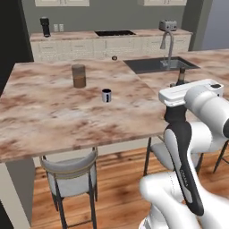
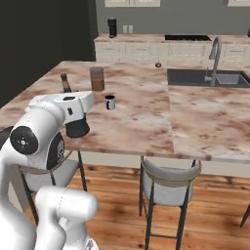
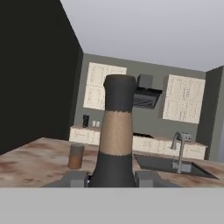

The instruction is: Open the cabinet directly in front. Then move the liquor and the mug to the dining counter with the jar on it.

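My gripper [image 3: 113,179] is shut on the liquor [image 3: 117,131], a near-black bottle with a brownish band on its neck, gripped near the shoulder. Its neck pokes up behind my hand in the left base view [image 1: 181,76] and in the right base view [image 2: 64,83], by the near edge of the dining counter [image 1: 44,112]. I cannot tell whether the bottle rests on the marble. The small white mug [image 1: 106,95] [image 2: 110,102] stands on the slab, with the jar [image 1: 78,75] [image 2: 97,78] [image 3: 75,156] just beyond it.
A sink with a faucet [image 1: 169,44] [image 2: 215,53] is set into the counter's right part. Stools [image 1: 71,172] [image 2: 168,183] stand under the near edge. Cream wall cabinets [image 3: 101,86] hang on the far wall above a back counter with a toaster [image 1: 167,25].
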